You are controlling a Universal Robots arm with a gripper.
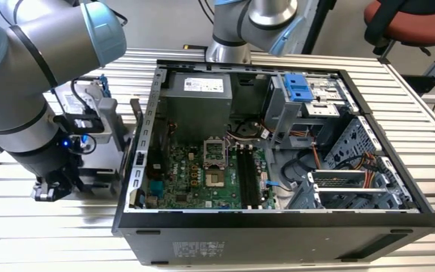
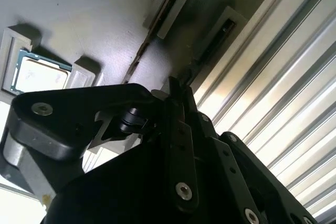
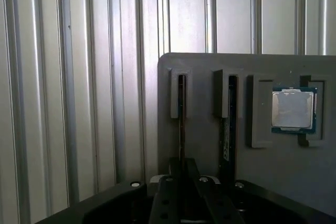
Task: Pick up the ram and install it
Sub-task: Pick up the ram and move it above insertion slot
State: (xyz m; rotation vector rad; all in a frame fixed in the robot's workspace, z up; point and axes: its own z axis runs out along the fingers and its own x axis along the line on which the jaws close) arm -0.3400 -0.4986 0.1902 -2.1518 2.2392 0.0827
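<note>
Currently in hand: the pick-up, judged to be at an early stage, since the ram point(image 3: 181, 114), a long thin dark stick seen edge-on, stands in its slot
Ram location: on edge in the slot farthest from the square silver processor chip point(image 3: 293, 109), on the flat grey plastic holder plate point(image 3: 205, 66); right beside the open black computer case point(image 1: 278, 232)
Neighbour: second dark memory stick point(image 3: 227, 129), in the slot between the ram and the chip, just beside the ram
Gripper: black metal gripper point(image 3: 182, 164), low over the plate, in line with the ram's thin edge, at the stick's near end in both wrist views
Grip state: closed, but cannot tell whether it is pinching the stick
Support: ribbed silver aluminium table point(image 3: 79, 87), under the plate and the case
Destination: long black motherboard slots point(image 1: 249, 175) inside the case; they appear unfilled
Handling advice: keep the gripper square to the stick's flat faces and centred on its edge; stay clear of the neighbour; lift straight along the slot, as a tilt would likely bind it
Risk: thin board, probably slips or flexes if gripped off-centre
</note>
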